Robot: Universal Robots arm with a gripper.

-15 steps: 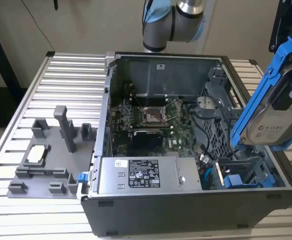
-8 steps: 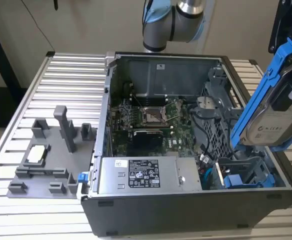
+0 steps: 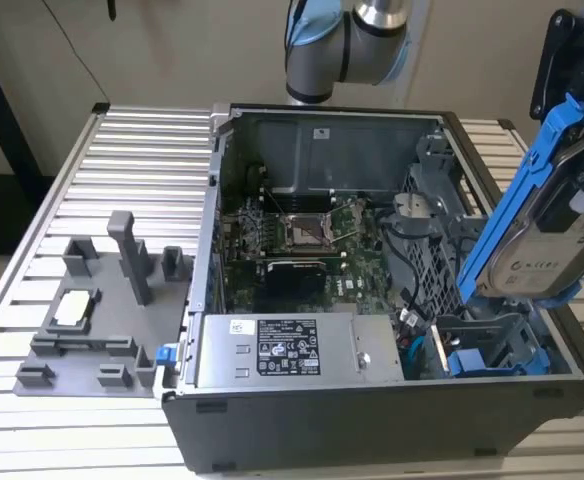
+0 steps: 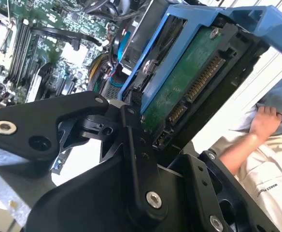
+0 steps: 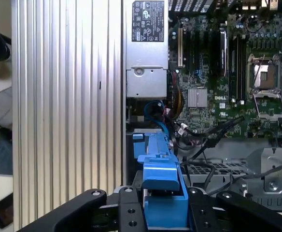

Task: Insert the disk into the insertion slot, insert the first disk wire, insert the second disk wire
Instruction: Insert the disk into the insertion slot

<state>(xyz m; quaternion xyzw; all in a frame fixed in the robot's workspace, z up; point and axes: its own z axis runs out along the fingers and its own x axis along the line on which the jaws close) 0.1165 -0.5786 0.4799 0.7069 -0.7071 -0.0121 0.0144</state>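
Gripper (image 5: 162,205): jaws closed on the disk (image 5: 161,174), whose blue frame is edge-on between them. The second wrist view adds the disk's green circuit board (image 4: 179,92) and, beyond the gripper, a person's hand (image 4: 266,121). The exterior view adds the label face, tilted above the insertion slot (image 3: 502,328) and not yet in it.

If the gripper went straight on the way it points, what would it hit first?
Probably the insertion slot: the gripper, shut on the disk, points down at that grey bay. Depth is unclear, so its rim may come first.
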